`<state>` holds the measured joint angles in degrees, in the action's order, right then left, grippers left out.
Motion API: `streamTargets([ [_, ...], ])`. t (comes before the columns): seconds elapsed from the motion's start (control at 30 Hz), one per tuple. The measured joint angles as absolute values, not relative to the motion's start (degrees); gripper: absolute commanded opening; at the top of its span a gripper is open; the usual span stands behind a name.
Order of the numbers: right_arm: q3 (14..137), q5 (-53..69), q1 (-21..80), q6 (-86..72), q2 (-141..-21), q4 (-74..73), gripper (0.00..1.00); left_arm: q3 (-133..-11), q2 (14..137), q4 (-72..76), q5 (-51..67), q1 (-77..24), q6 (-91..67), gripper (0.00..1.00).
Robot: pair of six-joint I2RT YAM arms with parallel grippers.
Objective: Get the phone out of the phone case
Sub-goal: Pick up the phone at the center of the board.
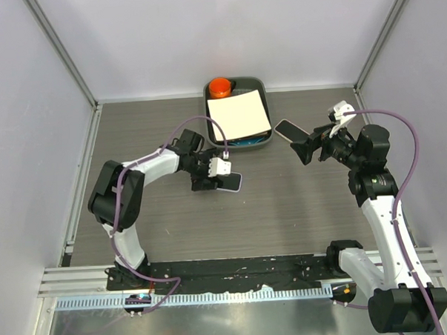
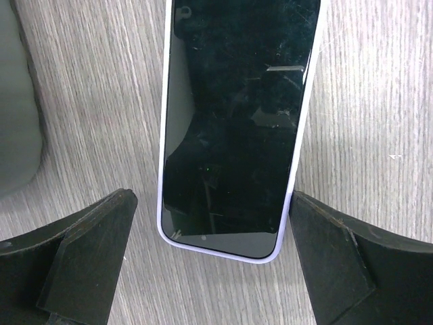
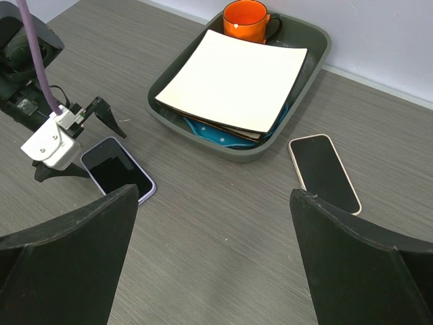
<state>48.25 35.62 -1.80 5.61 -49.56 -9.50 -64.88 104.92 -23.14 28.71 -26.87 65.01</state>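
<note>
A black-screened phone in a lilac case (image 2: pixel 237 122) lies flat on the grey table, also seen in the top view (image 1: pixel 230 182) and the right wrist view (image 3: pixel 118 169). My left gripper (image 2: pixel 213 210) is open, low over the table, with the phone's near end between its fingers; the right finger (image 2: pixel 325 250) is at the case edge and the left finger (image 2: pixel 95 244) stands apart. In the top view the left gripper (image 1: pixel 213 177) sits just left of the phone. My right gripper (image 1: pixel 309 144) is open, empty and raised above the table.
A second phone with a cream edge (image 1: pixel 290 130) lies right of a dark tray (image 1: pixel 261 141). The tray holds a white square plate (image 1: pixel 240 113), a blue item under it and an orange mug (image 1: pixel 220 86). Walls enclose the table.
</note>
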Motion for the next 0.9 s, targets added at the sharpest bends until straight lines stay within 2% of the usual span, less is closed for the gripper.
streamTargets([
  [0.33,48.23,35.62,-1.8,5.72,-49.56,-9.52,1.0,-77.76,113.14,-37.1,28.69,-26.87,65.65,1.0],
  [0.8,48.25,35.62,-1.8,5.76,-49.54,-9.54,1.0,-82.13,115.79,-45.01,27.4,-26.87,67.53,1.0],
  [0.9,48.23,35.62,-1.8,5.76,-49.54,-9.54,0.99,-82.15,115.79,-45.25,27.18,-26.87,67.75,0.95],
])
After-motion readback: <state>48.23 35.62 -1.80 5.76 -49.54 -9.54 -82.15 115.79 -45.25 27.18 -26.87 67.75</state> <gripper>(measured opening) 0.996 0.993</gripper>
